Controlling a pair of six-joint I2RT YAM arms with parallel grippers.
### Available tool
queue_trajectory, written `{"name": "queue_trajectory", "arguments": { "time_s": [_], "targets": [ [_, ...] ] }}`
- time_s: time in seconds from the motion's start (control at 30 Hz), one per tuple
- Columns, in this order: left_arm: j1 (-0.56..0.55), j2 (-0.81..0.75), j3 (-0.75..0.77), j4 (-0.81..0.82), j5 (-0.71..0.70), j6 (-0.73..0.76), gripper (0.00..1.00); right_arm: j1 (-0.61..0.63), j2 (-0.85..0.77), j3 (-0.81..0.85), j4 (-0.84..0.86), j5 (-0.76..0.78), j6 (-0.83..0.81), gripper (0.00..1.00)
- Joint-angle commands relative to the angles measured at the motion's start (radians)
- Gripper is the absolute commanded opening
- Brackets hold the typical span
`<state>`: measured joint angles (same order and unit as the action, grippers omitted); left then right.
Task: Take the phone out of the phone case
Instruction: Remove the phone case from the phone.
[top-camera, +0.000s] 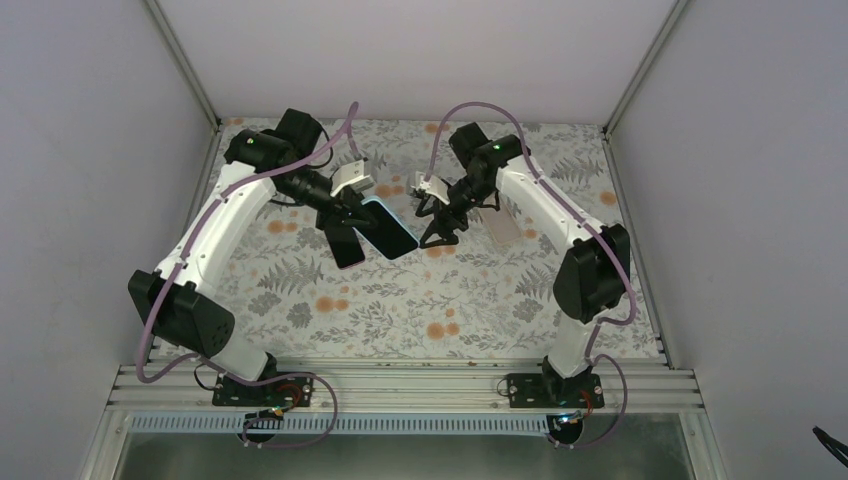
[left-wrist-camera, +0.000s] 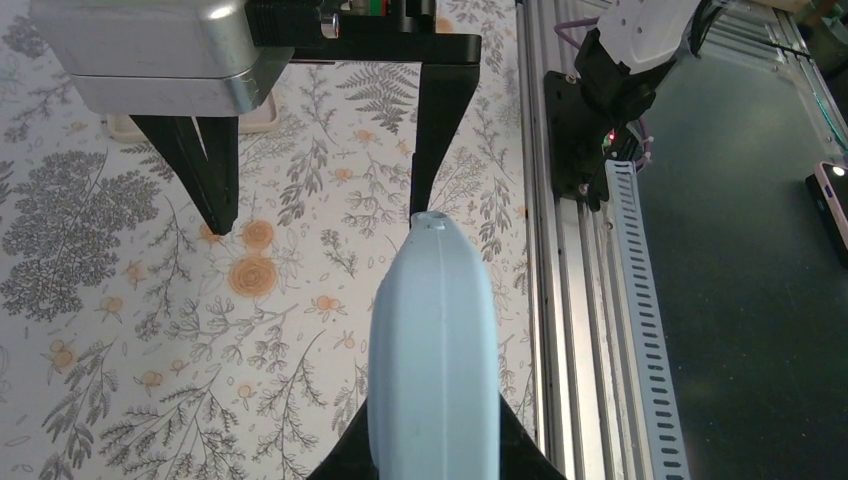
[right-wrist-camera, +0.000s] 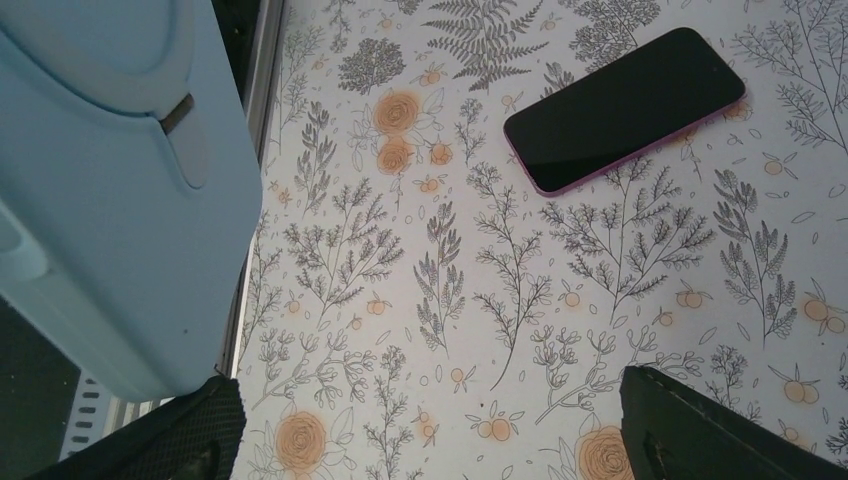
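My left gripper (top-camera: 345, 216) is shut on the edge of a light blue phone case (top-camera: 392, 232) with a phone in it and holds it tilted above the table. The left wrist view shows the case's edge (left-wrist-camera: 432, 340) between my fingers (left-wrist-camera: 340, 455). Another phone (top-camera: 345, 250), with a black screen and a pink rim, lies flat on the table below the case. It also shows in the right wrist view (right-wrist-camera: 625, 108). My right gripper (top-camera: 440, 236) is open and empty just right of the case (right-wrist-camera: 100, 190), with its fingertips (right-wrist-camera: 720, 430) spread wide above the cloth.
A flat pale rectangular object (top-camera: 502, 230) lies on the floral cloth under the right arm. The metal rail (left-wrist-camera: 580, 300) runs along the table's near edge. Walls enclose the table on three sides.
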<state>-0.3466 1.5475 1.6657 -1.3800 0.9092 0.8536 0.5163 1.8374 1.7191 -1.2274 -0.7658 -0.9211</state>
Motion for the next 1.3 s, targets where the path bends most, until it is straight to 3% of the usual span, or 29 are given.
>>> {"name": "queue_trajectory", "arguments": {
  "time_s": [0.0, 0.67, 1.0, 1.27],
  "targets": [
    [-0.001, -0.004, -0.001, 0.022, 0.044, 0.02, 0.02, 0.008, 0.002, 0.013, -0.001, -0.073, 0.0, 0.92],
    [-0.001, -0.002, 0.011, 0.022, 0.043, 0.007, 0.02, 0.008, -0.021, 0.011, -0.054, -0.072, -0.046, 0.92],
    [-0.001, -0.012, 0.0, 0.021, 0.083, 0.01, 0.02, -0.003, 0.015, 0.033, 0.121, -0.023, 0.112, 0.88],
    [-0.005, -0.016, 0.002, 0.021, 0.178, 0.02, 0.02, -0.008, 0.023, 0.045, 0.33, 0.11, 0.275, 0.9]
  ]
}}
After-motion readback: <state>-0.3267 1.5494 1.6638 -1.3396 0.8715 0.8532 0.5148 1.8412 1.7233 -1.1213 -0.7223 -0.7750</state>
